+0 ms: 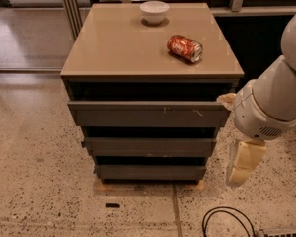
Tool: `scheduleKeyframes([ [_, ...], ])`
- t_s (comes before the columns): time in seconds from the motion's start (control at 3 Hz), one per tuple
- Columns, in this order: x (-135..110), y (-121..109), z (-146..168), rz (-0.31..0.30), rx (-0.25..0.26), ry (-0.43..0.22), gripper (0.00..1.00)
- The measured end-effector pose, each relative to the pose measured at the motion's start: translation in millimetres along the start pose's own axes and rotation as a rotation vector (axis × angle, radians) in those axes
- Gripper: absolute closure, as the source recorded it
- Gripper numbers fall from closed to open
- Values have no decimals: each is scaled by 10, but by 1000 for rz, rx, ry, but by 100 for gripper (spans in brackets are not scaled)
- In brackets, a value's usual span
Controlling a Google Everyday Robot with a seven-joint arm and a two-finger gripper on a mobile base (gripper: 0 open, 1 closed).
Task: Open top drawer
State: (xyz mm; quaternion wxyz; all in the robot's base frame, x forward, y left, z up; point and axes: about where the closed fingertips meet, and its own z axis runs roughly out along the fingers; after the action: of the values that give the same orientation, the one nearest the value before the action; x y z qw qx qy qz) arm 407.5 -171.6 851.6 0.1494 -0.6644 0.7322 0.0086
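The top drawer [148, 113] is the widest dark grey-brown front under the tan cabinet top [118, 48]. It has small pale scratches right of centre and stands slightly forward of the carcass, with a dark gap above it. My gripper [226, 100] is at the drawer's right end, reaching below it, and in plain view beside my white arm [271, 107]. A cream part of the gripper [244, 162] hangs beside the lower drawers.
Two narrower grey drawer fronts [150, 146] [150, 172] sit below. A white bowl [154, 11] and a red can lying on its side [185, 48] rest on the cabinet top. A black cable [227, 223] lies on the speckled floor at the front right.
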Motion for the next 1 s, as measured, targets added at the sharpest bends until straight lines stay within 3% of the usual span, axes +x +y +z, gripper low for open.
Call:
scheduleKeyframes([
  [0.33, -287, -161, 328, 16, -37, -107, 0],
  [0.67, -287, -182, 393, 18, -34, -107, 0],
  [1.0, -212, -309, 694, 68, -29, -143, 0],
])
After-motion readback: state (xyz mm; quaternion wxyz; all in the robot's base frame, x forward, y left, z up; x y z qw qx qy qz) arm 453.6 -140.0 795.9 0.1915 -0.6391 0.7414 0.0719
